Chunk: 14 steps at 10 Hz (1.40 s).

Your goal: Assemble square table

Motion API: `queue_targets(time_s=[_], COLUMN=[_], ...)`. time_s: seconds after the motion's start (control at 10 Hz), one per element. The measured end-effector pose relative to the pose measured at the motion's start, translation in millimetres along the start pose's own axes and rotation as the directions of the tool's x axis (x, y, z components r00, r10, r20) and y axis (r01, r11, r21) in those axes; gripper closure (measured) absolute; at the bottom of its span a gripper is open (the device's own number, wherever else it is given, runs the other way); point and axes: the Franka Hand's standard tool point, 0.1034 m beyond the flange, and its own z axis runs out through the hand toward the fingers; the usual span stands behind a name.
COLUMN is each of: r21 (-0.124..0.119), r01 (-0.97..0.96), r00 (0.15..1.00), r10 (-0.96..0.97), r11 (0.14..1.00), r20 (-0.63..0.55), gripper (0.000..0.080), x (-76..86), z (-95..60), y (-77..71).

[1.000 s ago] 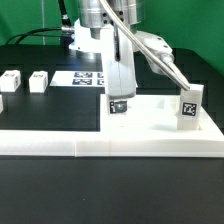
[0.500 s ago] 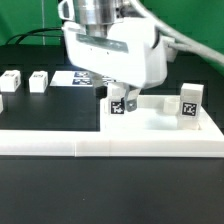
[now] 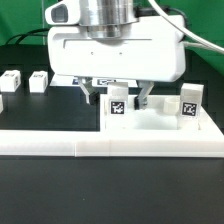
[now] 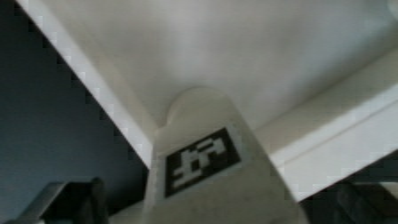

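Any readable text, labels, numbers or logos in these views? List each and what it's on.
No words, numbers or brands can be read in either view.
Leg post between the open gripper fingers: black-and-white tag pattern, no letters.
Right leg post: tag pattern only.
Two left leg posts: dark tags, too small to make out.
Marker board: tag patterns, mostly hidden, no text.

Long low white plastic border rail (image 3: 60,148) runs straight across my exterior view, lying on the matte black tabletop (image 3: 110,195). Thin flat white marker board (image 3: 66,80) lies farther back (I only get a strip of it). Plain green backdrop wall (image 3: 15,20) behind, with a thin black cable (image 3: 25,38) at the exterior view's left.
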Motion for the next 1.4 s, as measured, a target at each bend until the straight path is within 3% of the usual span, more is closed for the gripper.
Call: queue_targets(time_s=[0.2, 0.4, 0.6, 0.7, 0.8, 1.0, 1.1, 1.4], r21=[-0.004, -0.007, -0.005, -0.004, -0.002, 0.0, -0.001, -0.056], r01=[0.261, 0.299, 0.235, 0.171, 0.092, -0.053, -0.244, -0.674], r00=[0.965, 0.954, 0.972, 0.985, 0.996, 0.998, 0.97, 0.735], r10=[-0.261, -0.299, -0.235, -0.171, -0.092, 0.053, 0.244, 0.677], r11=[0.965, 0.954, 0.972, 0.985, 0.996, 0.999, 0.97, 0.736], r20=[-0.009, -0.012, -0.013, -0.013, -0.013, -0.014, -0.003, 0.044], gripper=[0.015, 0.015, 0.0426, 0.0426, 0.0531, 0.0531, 0.0531, 0.0531], x=[-0.3, 1.3, 1.2, 1.1, 1.1, 1.6, 1.1, 2.0], z=[2.6, 2.8, 2.9, 2.9, 2.9, 3.0, 3.2, 3.4], y=[6.1, 11.9, 11.5, 11.2, 11.2, 10.4, 6.9, 8.3])
